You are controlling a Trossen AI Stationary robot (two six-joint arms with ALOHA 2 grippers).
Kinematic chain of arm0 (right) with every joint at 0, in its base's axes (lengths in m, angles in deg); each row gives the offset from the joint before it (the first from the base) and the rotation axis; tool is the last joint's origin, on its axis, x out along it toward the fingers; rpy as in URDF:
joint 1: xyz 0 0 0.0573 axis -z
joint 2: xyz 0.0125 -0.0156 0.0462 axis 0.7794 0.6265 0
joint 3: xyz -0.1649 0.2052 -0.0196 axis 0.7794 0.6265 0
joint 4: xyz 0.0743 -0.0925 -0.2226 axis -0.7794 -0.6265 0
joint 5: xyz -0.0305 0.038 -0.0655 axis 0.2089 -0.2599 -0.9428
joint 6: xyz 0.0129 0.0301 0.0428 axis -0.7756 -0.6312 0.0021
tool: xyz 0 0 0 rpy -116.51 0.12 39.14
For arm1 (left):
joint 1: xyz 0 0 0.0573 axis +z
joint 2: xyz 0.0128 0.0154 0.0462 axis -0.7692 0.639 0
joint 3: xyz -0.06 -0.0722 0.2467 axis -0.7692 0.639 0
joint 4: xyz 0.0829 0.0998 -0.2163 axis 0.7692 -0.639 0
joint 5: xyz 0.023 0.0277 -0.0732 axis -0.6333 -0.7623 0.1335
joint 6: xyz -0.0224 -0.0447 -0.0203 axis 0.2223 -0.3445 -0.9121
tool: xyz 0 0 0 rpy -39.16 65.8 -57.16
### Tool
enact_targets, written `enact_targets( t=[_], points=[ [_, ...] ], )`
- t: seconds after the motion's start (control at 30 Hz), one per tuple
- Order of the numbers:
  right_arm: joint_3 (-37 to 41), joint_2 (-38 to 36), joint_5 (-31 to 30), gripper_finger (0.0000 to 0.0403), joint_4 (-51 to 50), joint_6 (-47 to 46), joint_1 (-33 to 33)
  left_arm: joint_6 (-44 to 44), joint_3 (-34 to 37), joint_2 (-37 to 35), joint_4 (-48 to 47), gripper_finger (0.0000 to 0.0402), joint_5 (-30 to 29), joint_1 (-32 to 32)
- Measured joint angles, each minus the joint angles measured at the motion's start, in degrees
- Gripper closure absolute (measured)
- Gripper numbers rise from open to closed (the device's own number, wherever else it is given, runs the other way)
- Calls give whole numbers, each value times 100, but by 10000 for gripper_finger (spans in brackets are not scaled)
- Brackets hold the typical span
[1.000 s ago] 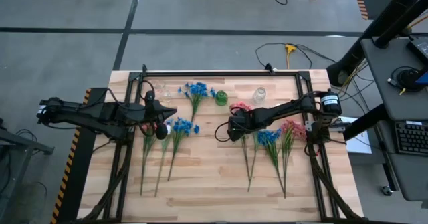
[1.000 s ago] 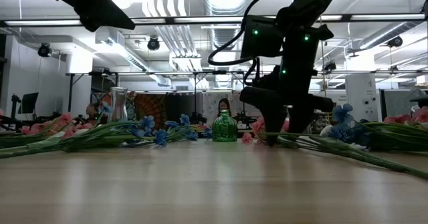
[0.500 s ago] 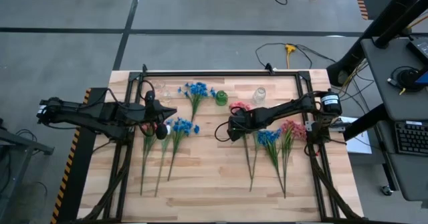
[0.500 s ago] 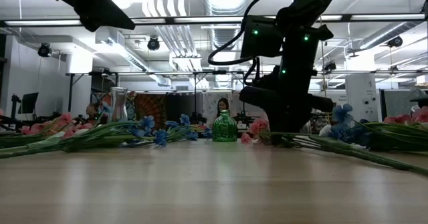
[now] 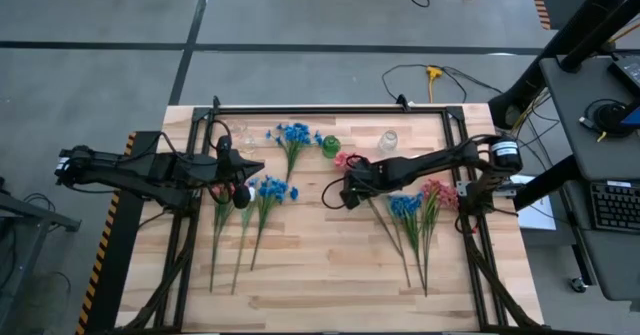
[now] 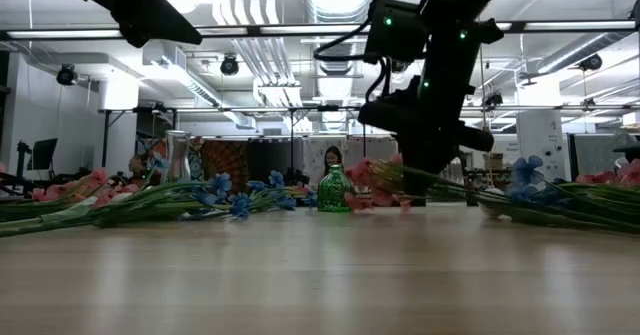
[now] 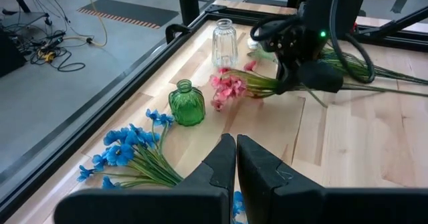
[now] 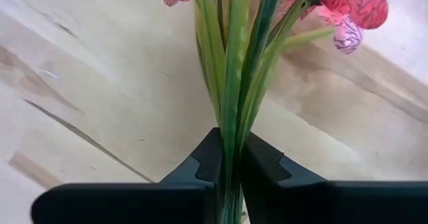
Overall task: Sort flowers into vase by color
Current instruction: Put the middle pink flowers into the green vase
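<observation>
I have the right gripper (image 5: pixel 352 188) near the middle of the table (image 5: pixel 310 275), its 2 fingers (image 8: pixel 207 160) pinched on the green stems of a pink flower bunch (image 7: pixel 231 85). In the low view that bunch (image 6: pixel 375 180) is clear of the wood, blooms toward the green vase (image 6: pixel 336 189) and stems trailing back toward the right side. From above, the pink heads (image 5: pixel 345 159) sit just beside the green vase (image 5: pixel 331 146) and near a clear glass vase (image 5: pixel 388 141); the left wrist view shows the same 2 vases, green (image 7: pixel 186 102) and clear (image 7: pixel 225 42), with the blooms between them.

The left gripper (image 7: pixel 235 158) waits over the left half of the table, fingers pressed together on nothing.

A blue flower bunch (image 5: pixel 293 135) lies left of the green vase. More blue flowers (image 5: pixel 268 189) lie just by the left gripper (image 5: pixel 240 190). On the right side, a blue bunch (image 5: pixel 403 206) and a pink bunch (image 5: pixel 436 192) lie flat side by side.

A second clear vase (image 6: pixel 177 157) stands at the far left in the low view.
</observation>
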State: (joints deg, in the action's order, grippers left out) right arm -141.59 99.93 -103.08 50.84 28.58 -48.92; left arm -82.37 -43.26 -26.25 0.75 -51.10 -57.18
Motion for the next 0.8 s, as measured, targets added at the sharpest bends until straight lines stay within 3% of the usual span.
enact_targets(
  t=[0.27,0.47,0.8],
  points=[
    [2,-237,-259,374,0,143,-36,0,0,0,1,402,2,0],
    [2,-473,-939,374,107,280,-212,-18,0,0,0,402,4,0],
    [31,-652,-1378,374,1311,1104,-476,-46,0,2,53,402,8,0]
  ],
)
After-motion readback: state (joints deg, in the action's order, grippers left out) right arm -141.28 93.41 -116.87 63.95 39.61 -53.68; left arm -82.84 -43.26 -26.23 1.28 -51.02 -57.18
